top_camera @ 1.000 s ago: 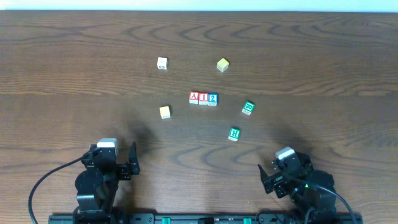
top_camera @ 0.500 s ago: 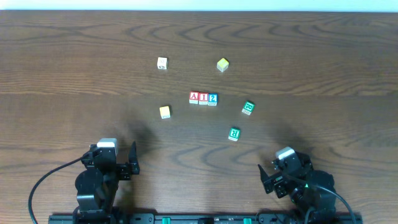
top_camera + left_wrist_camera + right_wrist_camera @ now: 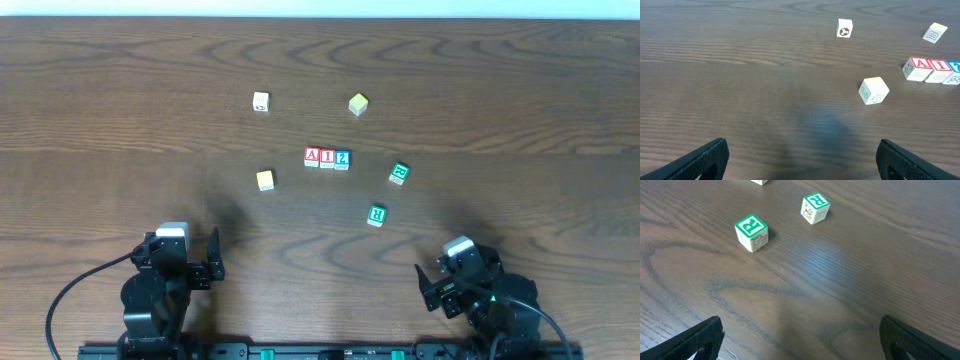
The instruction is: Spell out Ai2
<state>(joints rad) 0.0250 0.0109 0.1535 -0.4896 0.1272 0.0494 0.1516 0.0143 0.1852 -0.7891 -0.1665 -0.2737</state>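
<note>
**A, I and 2 sit in a row at mid-table; both grippers are released and empty**

Overhead: you have the A cube (image 3: 312, 157), the I cube (image 3: 327, 158) and the 2 cube (image 3: 342, 158) lined up left to right near the middle of the table (image 3: 100, 100). They sit side by side and touch or nearly touch. Around them lie a white cube (image 3: 261, 101) and a yellow cube (image 3: 358, 104) on the far side. A second yellow cube (image 3: 265, 180) sits to the near left of the row. Two green-lettered cubes lie to the right, one (image 3: 399, 173) just past the 2 and the other (image 3: 376, 214) nearer your arms. The left gripper (image 3: 180, 258) and right gripper (image 3: 460, 275) sit at the near edge, well apart from every cube.

Left wrist: your left gripper's fingers (image 3: 710, 155) are spread wide with only bare wood between them, so it holds nothing. The A cube (image 3: 916, 68) and I cube (image 3: 938, 70) show at the right edge. The 2 cube (image 3: 954, 72) is cut off by the frame. The second yellow cube (image 3: 873, 91) lies nearer than the row.

Right wrist: your right gripper's fingers (image 3: 705, 335) are also spread wide and hold nothing. Ahead lie the two green-lettered cubes, one nearer on the left (image 3: 751, 232) and one farther off (image 3: 815, 207), apart from each other.
</note>
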